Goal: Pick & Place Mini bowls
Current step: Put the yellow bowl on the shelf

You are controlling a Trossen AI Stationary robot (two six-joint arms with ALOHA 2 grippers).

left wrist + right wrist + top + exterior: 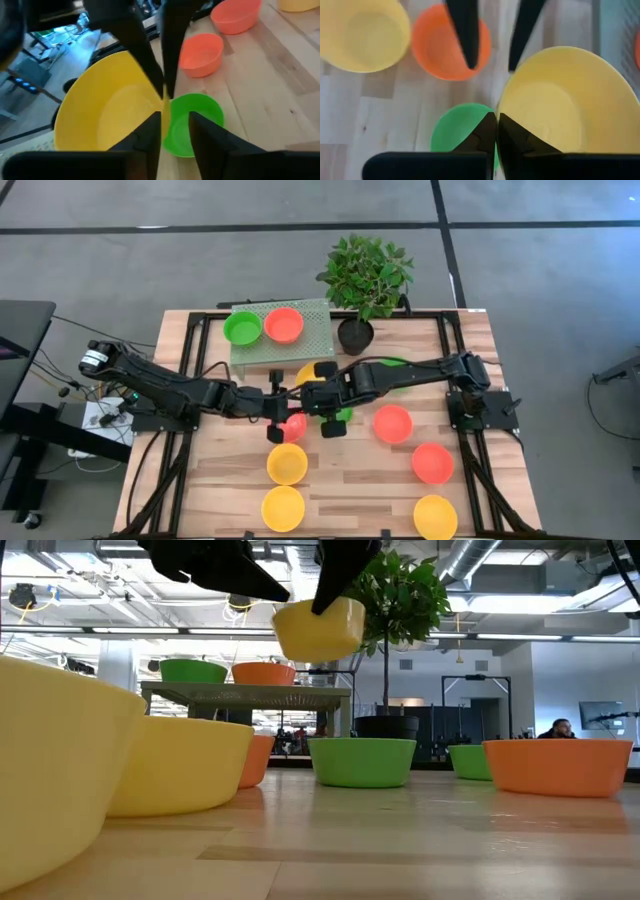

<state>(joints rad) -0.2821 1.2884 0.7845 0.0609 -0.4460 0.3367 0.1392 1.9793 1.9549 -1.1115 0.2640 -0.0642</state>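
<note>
Two grippers are meeting over mid-table in the high view: the left gripper (283, 402) and the right gripper (318, 393) are flanking a yellow bowl (312, 372) just in front of the mesh stand (280, 348), which is carrying a green bowl (242, 328) and a red-orange bowl (284, 324). Beside the stand, a potted plant (364, 275) is standing.

Low view: the yellow bowl (320, 628) is hanging tilted, clear of the table (400, 840).

Left wrist view: this arm's own fingers (206, 137) are standing apart on either side of the yellow bowl's (107, 112) rim, while the other arm's fingers are pinching it.

Right wrist view: this arm's fingers (482, 132) are closing on the rim of the yellow bowl (560, 100), above a green bowl on the table (457, 131).
</note>
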